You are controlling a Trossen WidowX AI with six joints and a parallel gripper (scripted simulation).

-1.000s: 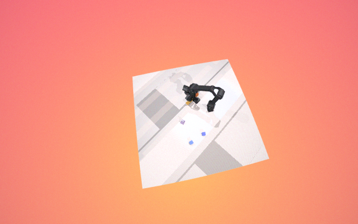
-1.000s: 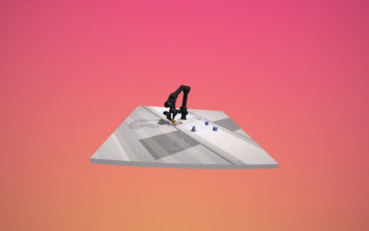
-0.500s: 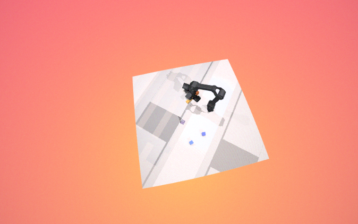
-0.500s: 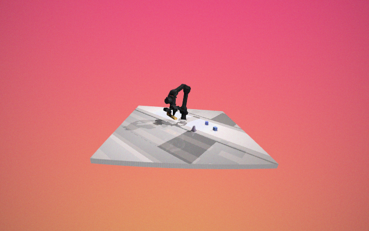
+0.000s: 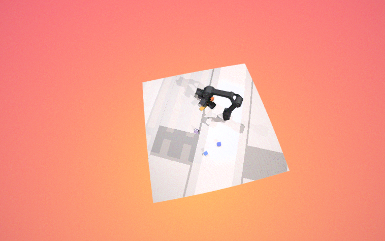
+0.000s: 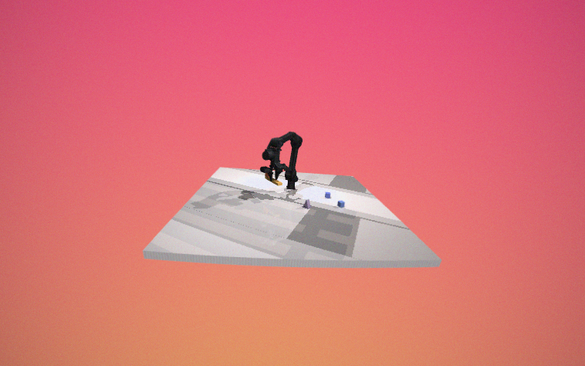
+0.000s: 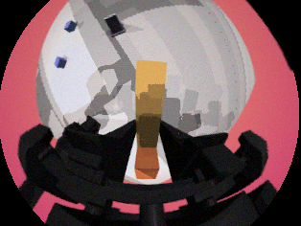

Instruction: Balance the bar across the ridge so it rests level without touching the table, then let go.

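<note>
My gripper (image 5: 207, 103) (image 6: 276, 176) (image 7: 148, 123) is shut on the bar, with a finger on each side of it. The bar (image 5: 201, 108) (image 6: 277, 182) (image 7: 151, 77) is yellow-orange and is held above the table, clear of the ridge. A darker orange block (image 5: 212, 98) (image 6: 266, 177) (image 7: 147, 160) shows at its end nearer the bottom of the wrist view. The ridge (image 5: 196, 130) (image 6: 307, 204) (image 7: 114, 25) is a small purple wedge standing on the table, apart from the bar. The fingers hide the middle of the bar in the top and exterior views.
One blue cube (image 5: 219, 144) (image 6: 327, 194) (image 7: 60, 62) stands beyond the ridge, on the side nearer the arm's base. A second blue cube (image 5: 205, 153) (image 6: 341, 204) (image 7: 70, 26) stands farther from the base. Shadows and grey patches cross the pale table (image 5: 170, 182) (image 6: 390, 241).
</note>
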